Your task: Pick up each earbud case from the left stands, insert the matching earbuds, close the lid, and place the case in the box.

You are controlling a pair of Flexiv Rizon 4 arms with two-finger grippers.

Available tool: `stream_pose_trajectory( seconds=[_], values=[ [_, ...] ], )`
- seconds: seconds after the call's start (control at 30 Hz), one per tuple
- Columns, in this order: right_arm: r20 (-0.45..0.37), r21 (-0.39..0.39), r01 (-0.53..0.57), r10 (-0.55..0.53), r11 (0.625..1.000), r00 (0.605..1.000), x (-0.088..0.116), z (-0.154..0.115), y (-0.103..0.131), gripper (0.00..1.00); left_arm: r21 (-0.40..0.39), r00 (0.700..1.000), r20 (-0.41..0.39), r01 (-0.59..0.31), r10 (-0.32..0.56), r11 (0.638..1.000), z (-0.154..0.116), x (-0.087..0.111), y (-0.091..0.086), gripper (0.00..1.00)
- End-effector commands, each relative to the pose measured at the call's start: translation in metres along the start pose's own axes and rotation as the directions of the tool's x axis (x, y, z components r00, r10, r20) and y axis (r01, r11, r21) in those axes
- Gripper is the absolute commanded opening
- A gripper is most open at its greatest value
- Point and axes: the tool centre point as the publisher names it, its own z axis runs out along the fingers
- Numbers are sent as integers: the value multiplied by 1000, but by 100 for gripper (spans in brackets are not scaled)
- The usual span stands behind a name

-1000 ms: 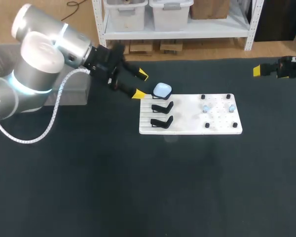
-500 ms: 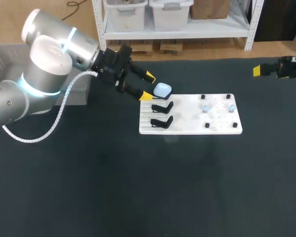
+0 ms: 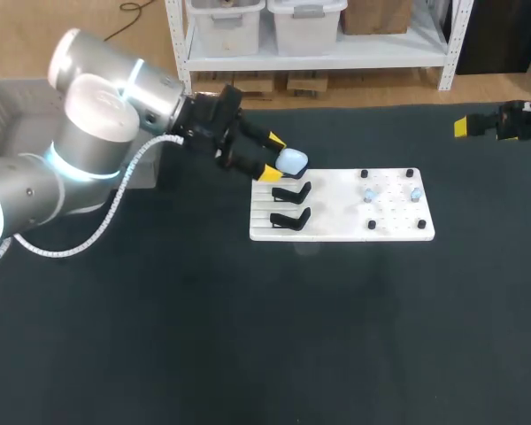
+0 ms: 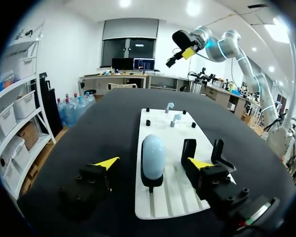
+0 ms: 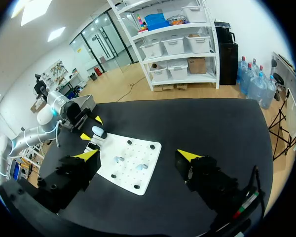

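Earbud case (image 3: 291, 161), pale blue-white and rounded, sits upright on the farthest of three black stands along the left end of a white board (image 3: 336, 228) on the dark bench (image 3: 248, 336). The other two stands (image 3: 290, 190) (image 3: 289, 217) stand in a row just nearer the camera. On the board's right half, two small pale earbuds (image 3: 369, 194) (image 3: 415, 191) stand on pegs among a few black pins.

The robot's left arm comes in from the left, and the left gripper (image 3: 273, 157) is level with the case. Its fingers (image 4: 106, 162) are spread wide, one on either side of the case. The left wrist view shows a clear gap on both sides, so neither yellow tip touches it.

The right gripper (image 5: 138, 156) hangs over the far right edge of the bench, well apart from the board. Its fingers are parted and hold nothing.

A grey box (image 3: 4, 102) lies at the bench's far left, partly hidden behind the left arm.
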Motion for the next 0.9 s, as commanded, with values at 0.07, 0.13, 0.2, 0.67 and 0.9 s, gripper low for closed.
stream_pose_trajectory(
  seconds=[0.07, 0.13, 0.2, 0.67, 0.9],
  values=[
    [0, 0, 0, 0, 1000, 1000, 0, 0, 0, 100, 0, 1000, 10, -1, 1, 1000, 5, 1, 4, 75],
    [0, 0, 0, 0, 1000, 1000, 0, 0, 0, 100, 0, 1000, 13, -1, 1, 1000, 7, 1, 4, 73],
    [0, 0, 0, 0, 1000, 1000, 0, 0, 0, 100, -1, 1000, 15, 0, 0, 1000, 8, 1, 4, 73],
    [0, 0, 0, 0, 1000, 1000, 0, 0, 0, 100, -30, 1000, 21, -1, 1, 1000, 12, 3, 9, 69],
    [0, 0, 0, 0, 1000, 1000, 0, 0, 0, 100, -39, 1000, 26, -2, 3, 999, 13, 4, 11, 65]
  ],
)
